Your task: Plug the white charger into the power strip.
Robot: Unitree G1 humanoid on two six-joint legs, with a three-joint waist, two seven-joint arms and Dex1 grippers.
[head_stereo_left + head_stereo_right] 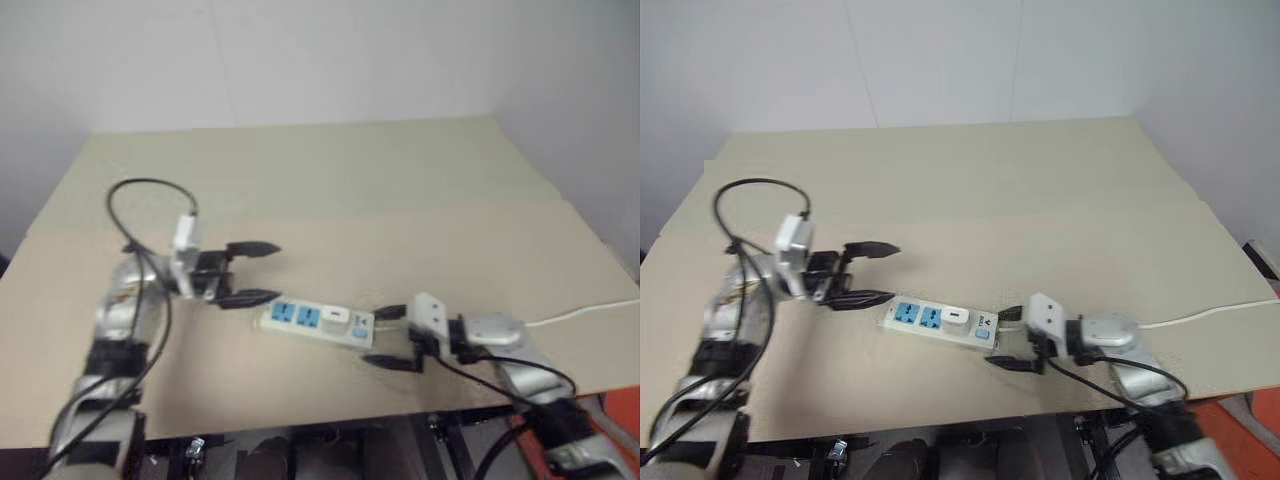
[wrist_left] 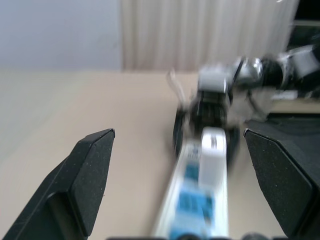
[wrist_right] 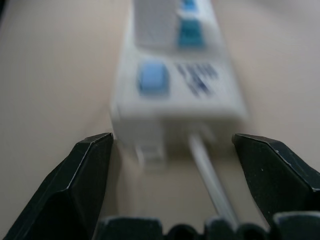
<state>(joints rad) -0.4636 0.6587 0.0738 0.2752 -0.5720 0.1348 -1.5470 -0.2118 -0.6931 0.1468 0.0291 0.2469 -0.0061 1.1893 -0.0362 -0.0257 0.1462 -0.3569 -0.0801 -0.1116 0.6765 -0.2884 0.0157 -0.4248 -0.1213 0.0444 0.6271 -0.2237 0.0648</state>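
My left gripper (image 1: 252, 273), left of centre in the head view, is spread wide, holding nothing. Right gripper (image 1: 392, 338), lower right, also wide, empty, fingers straddling power strip (image 1: 318, 323) end w/o clear contact. White charger (image 1: 337, 315) sits plugged in strip, centre frame.

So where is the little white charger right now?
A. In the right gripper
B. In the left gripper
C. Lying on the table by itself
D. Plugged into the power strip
D: the charger sits on the power strip, next to its two blue outlets, while the left gripper and the right gripper are both open and hold nothing.
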